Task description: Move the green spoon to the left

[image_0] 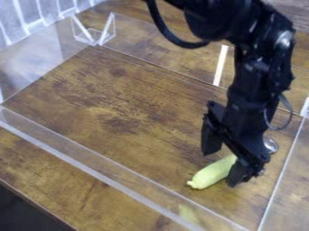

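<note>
Pincer: in the camera view, my pincer point(229, 161) stands spread, its dark fingers pointing down over the spoon; I cannot tell whether they touch it.
Spoon: the green spoon point(214, 172) lies under me at the right of the view, handle end toward the bottom, metal bowl point(269, 145) showing just past my fingers, its middle hidden by them.
Tabletop: brown wood-grain tabletop point(115, 108) with darker, mottled patches beneath me.
Walls: low clear walls point(90, 169) run round my work area, catching pale light along their edges.
White strip: a short white strip point(221, 65) stands behind my arm, toward the top right.
Corner: white ribbed slats point(39, 16) at the top left.
Cable: a black cable point(163, 27) loops beside my arm.
Below: a dark area point(22, 215) past the tabletop's edge, bottom left.
</note>
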{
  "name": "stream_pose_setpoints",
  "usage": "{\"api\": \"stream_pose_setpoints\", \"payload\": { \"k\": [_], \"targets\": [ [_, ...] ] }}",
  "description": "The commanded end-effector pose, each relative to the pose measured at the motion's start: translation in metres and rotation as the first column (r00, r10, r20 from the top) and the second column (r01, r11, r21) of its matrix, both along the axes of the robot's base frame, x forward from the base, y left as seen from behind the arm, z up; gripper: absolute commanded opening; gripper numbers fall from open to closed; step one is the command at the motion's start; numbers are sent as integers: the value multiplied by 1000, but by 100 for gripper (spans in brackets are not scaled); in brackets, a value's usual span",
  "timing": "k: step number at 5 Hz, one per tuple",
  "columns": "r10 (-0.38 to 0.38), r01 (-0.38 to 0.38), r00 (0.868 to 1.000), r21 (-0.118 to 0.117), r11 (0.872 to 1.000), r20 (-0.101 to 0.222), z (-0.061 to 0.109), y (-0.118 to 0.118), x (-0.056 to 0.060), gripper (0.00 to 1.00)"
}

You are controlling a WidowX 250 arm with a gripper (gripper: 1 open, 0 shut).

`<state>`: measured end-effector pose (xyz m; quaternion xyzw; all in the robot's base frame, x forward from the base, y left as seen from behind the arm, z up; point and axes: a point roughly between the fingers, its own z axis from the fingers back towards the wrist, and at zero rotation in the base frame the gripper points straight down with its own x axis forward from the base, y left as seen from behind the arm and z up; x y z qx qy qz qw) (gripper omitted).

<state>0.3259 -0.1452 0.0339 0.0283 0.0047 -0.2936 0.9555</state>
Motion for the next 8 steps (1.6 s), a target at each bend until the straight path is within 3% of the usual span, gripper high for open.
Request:
{"api": "stream_pose_setpoints", "payload": {
  "k": [1, 8],
  "targets": [
    [-40, 42, 996, -15, 999, 75, 17, -6, 13, 100],
    [-95, 96, 987, -6, 995, 131, 12, 6, 25, 100]
  ]
}}
